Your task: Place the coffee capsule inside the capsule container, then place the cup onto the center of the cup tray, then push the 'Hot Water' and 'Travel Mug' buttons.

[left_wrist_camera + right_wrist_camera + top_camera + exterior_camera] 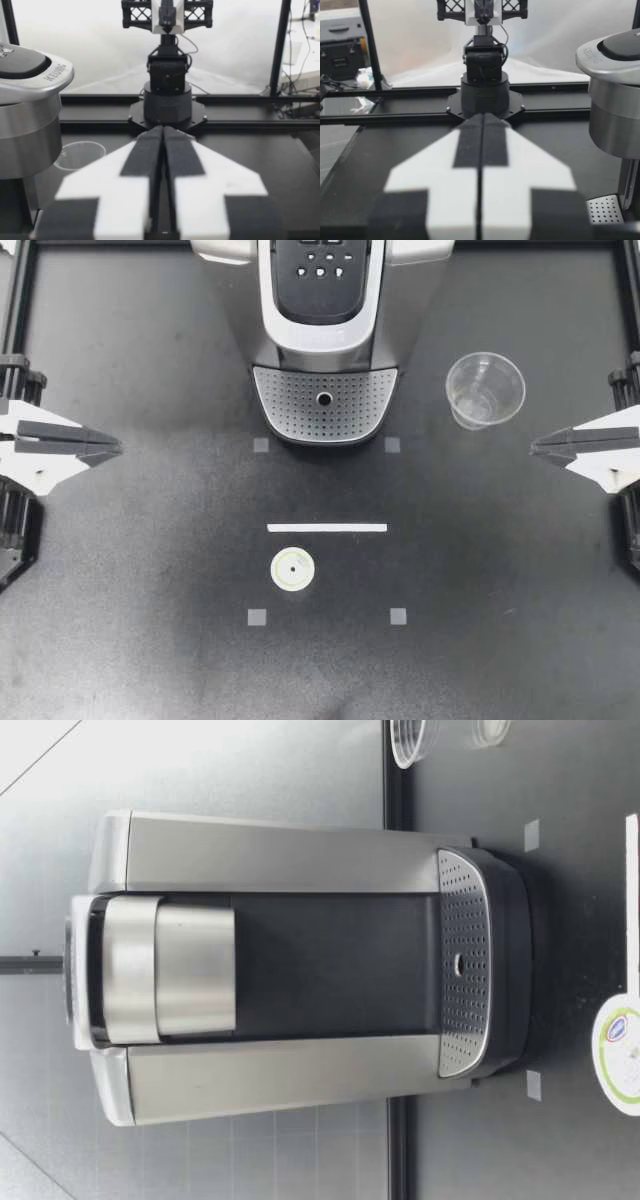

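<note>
Top view, status of both end effectors: my left gripper (119,448) and my right gripper (534,448) sit at opposite table edges, fingers pressed together, holding nothing. Both wrist views confirm no gap between the fingers.

Task item: the coffee capsule (293,569) stands flat side up on the open table, at 6 o'clock from the coffee machine (320,330). It lies at about 4 o'clock from my left gripper and about 8 o'clock from my right. The left is the nearer arm. The capsule is round, so it has no long axis to align with.

Surroundings: a white strip (327,527) lies at 12 o'clock from the capsule, just beside it and flat on the table; I judge it no obstacle. The cup (485,390) stands mouth up at 3 o'clock from the cup tray (290,400), near my right gripper at roughly 11 o'clock.

Finding: the path from left gripper to capsule is unobstructed. The machine's head appears shut, with no capsule container exposed, and likely needs opening first.
</note>
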Available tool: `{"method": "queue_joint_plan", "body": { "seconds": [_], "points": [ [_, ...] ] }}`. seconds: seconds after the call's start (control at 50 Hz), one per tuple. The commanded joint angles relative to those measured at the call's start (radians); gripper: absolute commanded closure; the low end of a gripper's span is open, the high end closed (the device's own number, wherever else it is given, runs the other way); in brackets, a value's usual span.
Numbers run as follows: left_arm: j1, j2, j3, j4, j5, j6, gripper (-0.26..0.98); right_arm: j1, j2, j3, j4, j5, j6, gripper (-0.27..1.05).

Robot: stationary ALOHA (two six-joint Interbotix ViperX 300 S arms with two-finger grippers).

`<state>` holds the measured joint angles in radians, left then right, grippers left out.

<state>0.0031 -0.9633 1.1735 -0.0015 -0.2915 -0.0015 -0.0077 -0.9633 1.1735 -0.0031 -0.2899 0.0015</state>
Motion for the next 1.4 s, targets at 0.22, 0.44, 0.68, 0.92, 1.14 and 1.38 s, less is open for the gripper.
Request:
{"method": "queue_joint_plan", "body": {
  "seconds": [0.22,0.44,0.68,0.92,1.14,1.38],
  "points": [
    [-0.017,0.054,-0.026,0.008,0.018,-0.006,0.64,-0.003,0.049,-0.046,0.0,-0.052,-0.005,0.7],
    [-0.092,0.198,-0.072,0.003,0.101,-0.04,0.64,0.0,0.183,-0.097,0.0,-0.054,0.028,0.7],
    [-0.129,0.368,-0.132,0.003,0.247,-0.11,0.64,0.041,0.36,-0.17,0.0,-0.008,0.091,0.7],
    [-0.135,0.515,-0.201,0.003,0.4,-0.104,0.64,0.074,0.551,-0.27,0.0,0.132,0.13,0.7],
    [-0.135,0.614,-0.245,0.006,0.454,-0.097,0.64,0.098,0.712,-0.347,0.0,0.204,0.143,0.7],
    [-0.135,0.68,-0.261,0.008,0.451,-0.061,0.54,0.117,0.831,-0.394,0.0,0.212,0.144,0.7]
  ]
}}
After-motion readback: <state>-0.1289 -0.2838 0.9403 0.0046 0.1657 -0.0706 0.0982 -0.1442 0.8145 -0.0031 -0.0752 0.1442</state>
